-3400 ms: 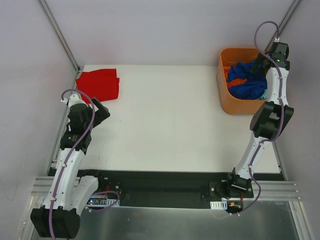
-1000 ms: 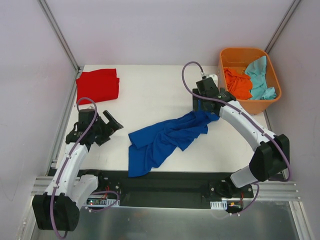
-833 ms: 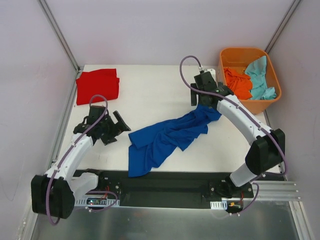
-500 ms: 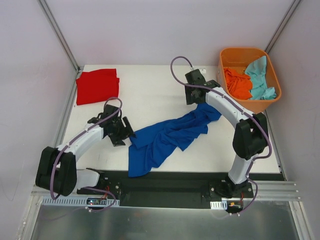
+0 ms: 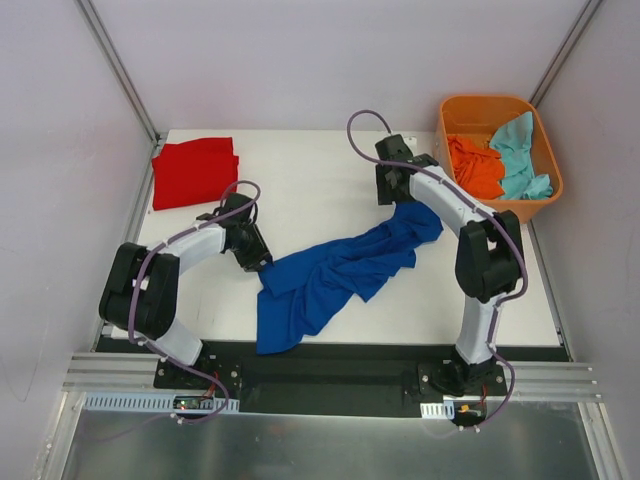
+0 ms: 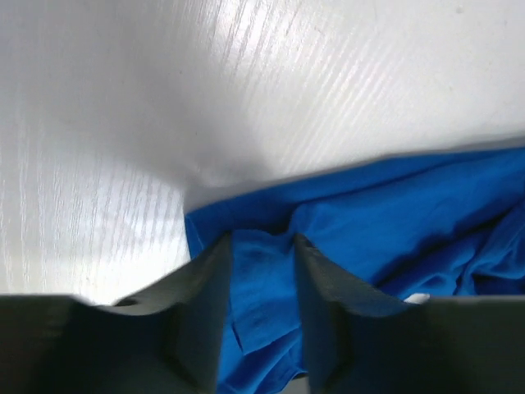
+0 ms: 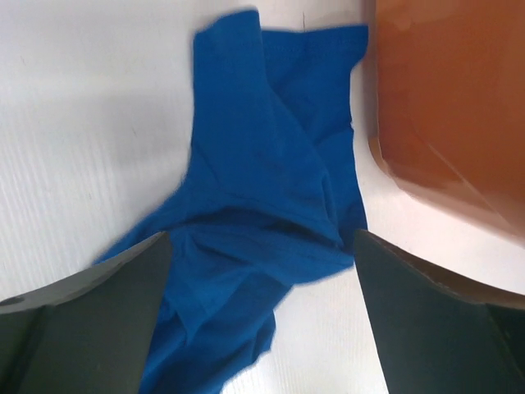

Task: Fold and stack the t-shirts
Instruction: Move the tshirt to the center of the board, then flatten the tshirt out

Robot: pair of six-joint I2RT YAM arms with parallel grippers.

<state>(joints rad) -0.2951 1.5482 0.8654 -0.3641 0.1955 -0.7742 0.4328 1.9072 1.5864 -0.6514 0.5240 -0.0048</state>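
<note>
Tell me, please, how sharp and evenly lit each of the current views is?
Top view: sharp and evenly lit, the blue shirt crisp, shadows soft. Left wrist view: the left fingers are dark and unfocused, the shirt's far edge smeared, the table showing a bright sheen. Right wrist view: the right fingers are dark blurs and the orange tub is soft.

Robot lab cell, plain pale walls [image 5: 300,60], white table [image 5: 320,185], aluminium rail [image 5: 95,372]

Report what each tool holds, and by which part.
Right tool is open above the blue t-shirt, holding nothing. Left tool straddles that shirt's left-end edge; whether it grips cannot be told.
</note>
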